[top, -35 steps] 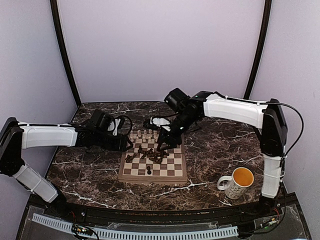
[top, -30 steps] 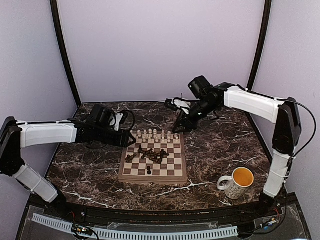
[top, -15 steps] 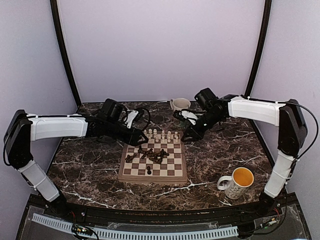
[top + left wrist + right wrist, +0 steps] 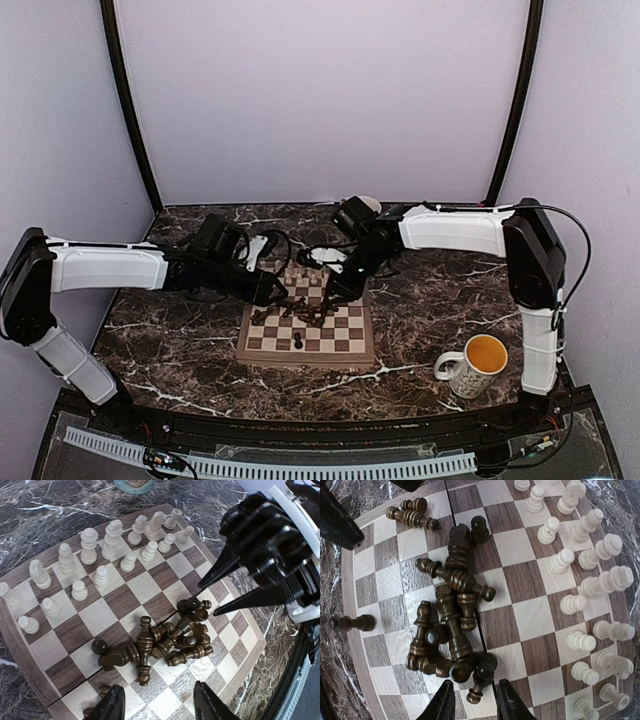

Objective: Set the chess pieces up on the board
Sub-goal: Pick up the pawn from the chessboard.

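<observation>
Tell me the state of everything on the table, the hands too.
board: unfolded, lying flat
white pieces: standing in two rows at its far edge
dark pieces: mostly toppled, heaped mid-board
mug: upright, orange inside
left hand: open, empty
right hand: open, empty, over the dark heap

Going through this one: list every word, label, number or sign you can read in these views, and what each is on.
No text can be read in any view.
Mug with the orange inside: dark print on its white side, too small to read.
Board: no letters or numbers on its border.
White mug behind the right arm: mostly hidden, nothing readable.
Arms: no legible labels.
</observation>
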Controlling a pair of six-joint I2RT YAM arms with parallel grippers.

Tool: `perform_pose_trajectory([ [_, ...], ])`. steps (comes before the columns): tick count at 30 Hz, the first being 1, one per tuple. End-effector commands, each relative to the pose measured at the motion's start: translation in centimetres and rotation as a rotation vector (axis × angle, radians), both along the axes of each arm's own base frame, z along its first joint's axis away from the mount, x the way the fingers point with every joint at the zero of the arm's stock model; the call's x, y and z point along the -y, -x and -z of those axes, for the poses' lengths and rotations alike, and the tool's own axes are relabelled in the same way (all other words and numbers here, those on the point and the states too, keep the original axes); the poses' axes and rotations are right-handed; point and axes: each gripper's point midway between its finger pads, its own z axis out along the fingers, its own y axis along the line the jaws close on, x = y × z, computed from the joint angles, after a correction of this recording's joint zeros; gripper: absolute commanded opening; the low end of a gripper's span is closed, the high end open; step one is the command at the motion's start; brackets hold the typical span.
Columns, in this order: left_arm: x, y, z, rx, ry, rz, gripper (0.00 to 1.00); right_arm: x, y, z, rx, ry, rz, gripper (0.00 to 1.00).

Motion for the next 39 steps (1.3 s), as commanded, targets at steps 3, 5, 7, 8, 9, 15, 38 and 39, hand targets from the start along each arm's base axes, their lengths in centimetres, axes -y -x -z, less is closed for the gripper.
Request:
perform_pose_trajectory([
  [3, -2.8, -2.0, -0.3, 0.034, -0.100, -0.185, 0.46, -1.9, -0.7, -0.6, 0.029, 0.001, 0.002, 0.29],
  [5, -2.5, -2.6, -0.1, 0.025, -0.109, -0.190, 0.44, -2.0, -0.7, -0.8, 0.028, 0.000, 0.002, 0.29],
  [7, -2.0, -3.0, 0.4, 0.005, -0.122, -0.180, 0.40, -1.8, -0.8, -1.1, 0.028, 0.003, 0.008, 0.29],
  [8, -1.8, -3.1, 0.8, -0.009, -0.131, -0.173, 0.39, -1.7, -0.7, -1.2, 0.028, 0.003, 0.009, 0.29],
  [9, -1.5, -3.3, 1.1, -0.020, -0.138, -0.171, 0.38, -1.5, -0.7, -1.4, 0.030, 0.001, 0.012, 0.29],
  [15, -0.8, -4.2, 3.0, -0.072, -0.193, -0.167, 0.35, -0.2, -0.5, -2.1, 0.017, -0.027, 0.040, 0.29],
  [38, -0.8, -4.8, 5.2, -0.140, -0.275, -0.182, 0.27, 2.3, -0.9, -2.4, 0.037, -0.050, 0.089, 0.29],
  [39, -0.8, -4.7, 5.3, -0.143, -0.277, -0.179, 0.27, 2.3, -0.9, -2.4, 0.037, -0.049, 0.089, 0.29],
])
